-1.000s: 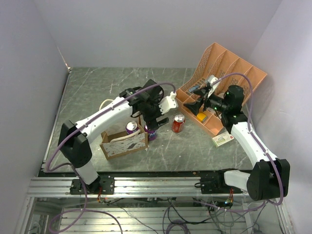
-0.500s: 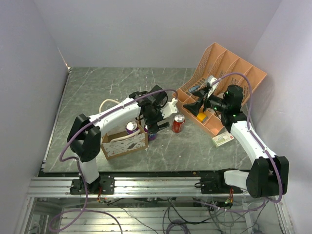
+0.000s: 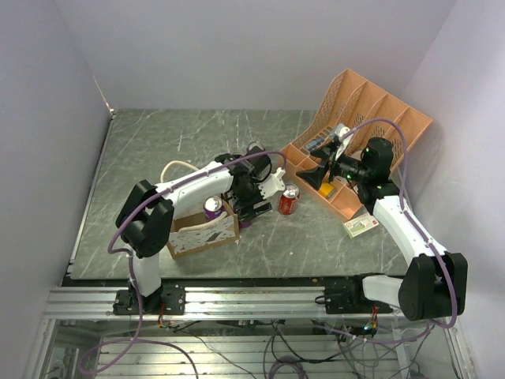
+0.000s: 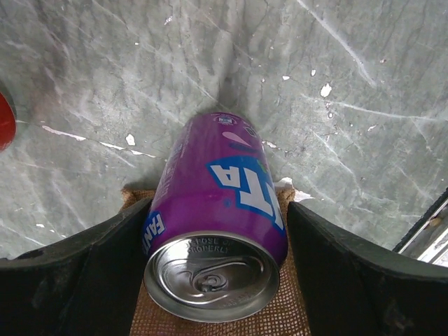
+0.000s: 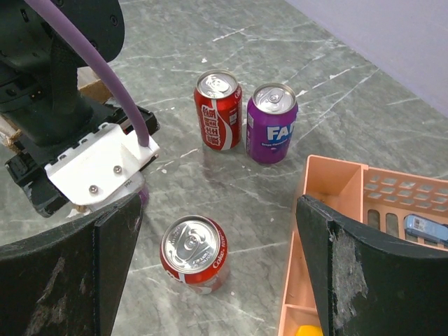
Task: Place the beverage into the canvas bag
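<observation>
The canvas bag (image 3: pixel 201 234) stands at the near left of the table, with a purple can (image 3: pixel 213 207) upright inside it. My left gripper (image 3: pixel 250 207) is closing around a second purple Fanta can (image 4: pixel 218 210), low at the bag's right end. The bag's brown woven edge (image 4: pixel 290 318) shows just under that can's top. A red cola can (image 3: pixel 288 199) stands to its right. My right gripper (image 3: pixel 314 167) is open and empty, hovering above and right of the red cola can (image 5: pixel 194 253).
The orange file organizer (image 3: pixel 367 118) lies at the back right, its near corner (image 5: pixel 350 231) under my right gripper. A red can (image 5: pixel 219 108) and a purple can (image 5: pixel 271 122) stand together farther back. A small flat box (image 3: pixel 360 227) lies near the right arm.
The left arm's elbow has swung right and forward, and its gripper has shifted slightly nearer, beside the bag. The right arm has not moved.
</observation>
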You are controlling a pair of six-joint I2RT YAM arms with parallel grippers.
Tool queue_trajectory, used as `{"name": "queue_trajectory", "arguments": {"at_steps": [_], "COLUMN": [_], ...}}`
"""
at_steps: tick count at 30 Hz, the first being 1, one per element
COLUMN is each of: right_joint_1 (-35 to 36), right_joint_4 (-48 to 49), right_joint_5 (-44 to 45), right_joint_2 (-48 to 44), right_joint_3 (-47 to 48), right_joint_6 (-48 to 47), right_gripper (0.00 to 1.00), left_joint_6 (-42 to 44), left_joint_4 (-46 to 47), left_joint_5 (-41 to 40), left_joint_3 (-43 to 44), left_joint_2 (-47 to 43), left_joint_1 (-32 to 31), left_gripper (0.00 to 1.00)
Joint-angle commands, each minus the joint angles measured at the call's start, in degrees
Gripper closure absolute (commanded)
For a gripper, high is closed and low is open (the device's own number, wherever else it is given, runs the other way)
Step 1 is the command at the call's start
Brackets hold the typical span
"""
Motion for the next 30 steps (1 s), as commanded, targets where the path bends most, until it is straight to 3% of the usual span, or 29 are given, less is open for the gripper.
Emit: {"name": "queue_trajectory", "arguments": {"at_steps": [1,13,23,30], "right_joint_1": [-0.5,-0.4,-1.0,-1.1], "right_joint_4": [-0.2,-1.2,-2.2,-6.5], "right_joint_5": [-1.0,-1.3,0.5,1.5], "right_joint_2": [0.1,0.8,-1.0,-0.6], "right_joint_3": [1.1,1.5,1.8,3.4], "right_joint_6": [-1.0,-2.0,-3.1,-8.1], "right_gripper": [0.09,0.09,0.09,0.09], "left_joint_6": [-0.6,0.8,4.0,2.9], "left_joint_4": [0.8,-0.2,-5.4,-5.5], "left_joint_5": [0.9,2.2,4.3,3.0], "left_joint_3": [-0.3,2.0,10.0,11.8], "left_joint_2": [-0.8,-5.9,-12.5,-23.7], "left_joint_1": [-0.2,-0.2,-0.2,-0.2], "left_gripper": [0.18,0.51,0.65,0.71]}}
